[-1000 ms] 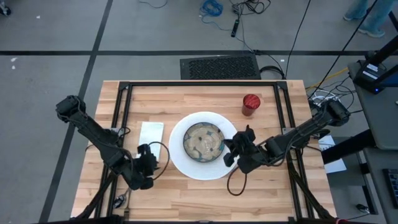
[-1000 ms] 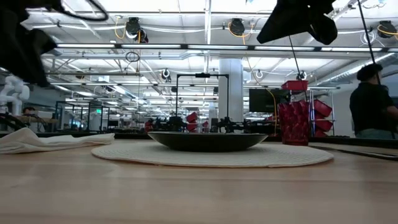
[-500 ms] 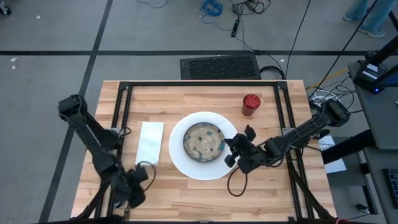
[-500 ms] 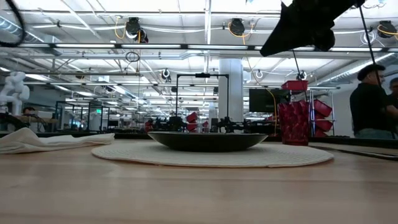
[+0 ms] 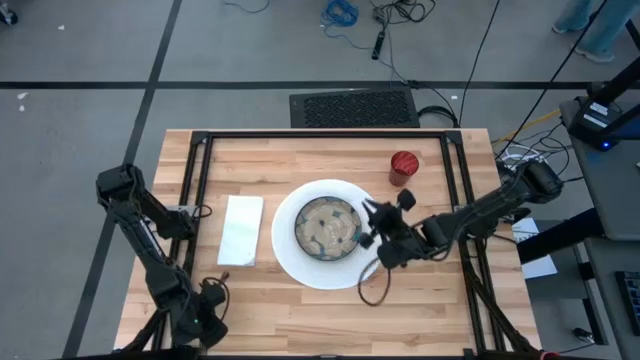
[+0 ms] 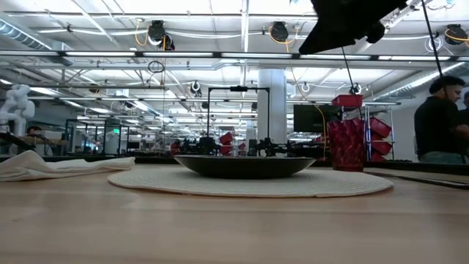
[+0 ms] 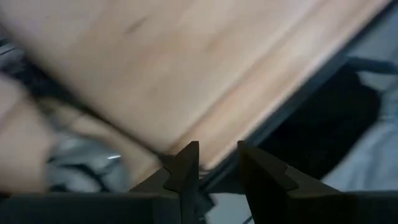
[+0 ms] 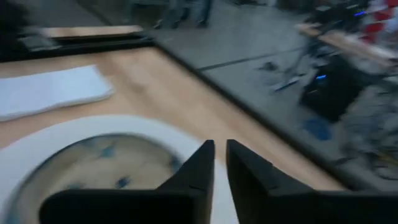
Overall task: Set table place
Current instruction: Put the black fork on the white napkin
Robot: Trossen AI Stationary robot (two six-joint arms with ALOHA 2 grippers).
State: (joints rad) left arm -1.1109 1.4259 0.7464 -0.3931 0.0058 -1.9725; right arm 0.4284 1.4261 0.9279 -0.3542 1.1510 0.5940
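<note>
1. Both pairs of jaws carry nothing: the left gripper (image 7: 214, 163) shows a clear gap between its fingers, while the right gripper (image 8: 219, 163) has its fingers nearly together, a thin slit between them.
2. Since a second ago the left arm has swung away from the napkin (image 5: 241, 229) to the table's (image 5: 320, 315) near left corner; its wrist view looks over the wooden edge and black frame.
3. The right arm has hardly moved over the same second. Its gripper (image 5: 372, 226) hovers above the plate's (image 5: 330, 274) right rim, next to the bowl (image 5: 327, 226), and has turned slightly.
4. The right fingers, pressed together a second ago, have begun to part a little.
5. The setting as it lies: bowl centred on the plate, napkin flat just left of the plate, red cup (image 5: 403, 167) behind and to the right, well apart from the rim.
6. No cutlery shows on the table in any view.
7. My reading: plate, bowl, napkin and cup look placed; the left arm's retreat suggests it is heading for cutlery off the table edge or parking.
</note>
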